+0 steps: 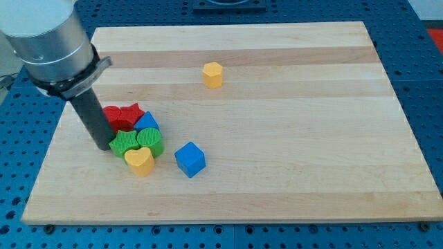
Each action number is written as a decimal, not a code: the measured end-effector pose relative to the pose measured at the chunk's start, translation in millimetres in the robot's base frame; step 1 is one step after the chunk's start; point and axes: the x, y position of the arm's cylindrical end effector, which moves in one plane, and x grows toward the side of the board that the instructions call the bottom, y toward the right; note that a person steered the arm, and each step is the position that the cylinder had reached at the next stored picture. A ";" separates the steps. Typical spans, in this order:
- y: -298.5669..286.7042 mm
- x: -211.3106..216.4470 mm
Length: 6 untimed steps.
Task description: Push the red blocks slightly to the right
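Observation:
Two red blocks sit side by side at the view's left: a red block (pixel 111 114) partly hidden behind the rod, and a red star-shaped block (pixel 130 115) to its right. My tip (pixel 103 146) rests on the board just left of the cluster, below and left of the red blocks, touching or nearly touching the green star-shaped block (pixel 124 143). A blue block (pixel 147 123) lies right of the red star. A green round block (pixel 149 140) and a yellow heart-shaped block (pixel 140 161) sit below them.
A blue cube (pixel 190 159) lies right of the cluster. A yellow hexagonal block (pixel 212 74) stands alone towards the view's top. The wooden board (pixel 291 138) has its left edge close to my rod, with blue table around it.

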 end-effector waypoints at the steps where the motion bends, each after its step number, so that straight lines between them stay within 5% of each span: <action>1: -24.7 -2.7; 3: -38.9 -48.2; 6: -0.3 -38.2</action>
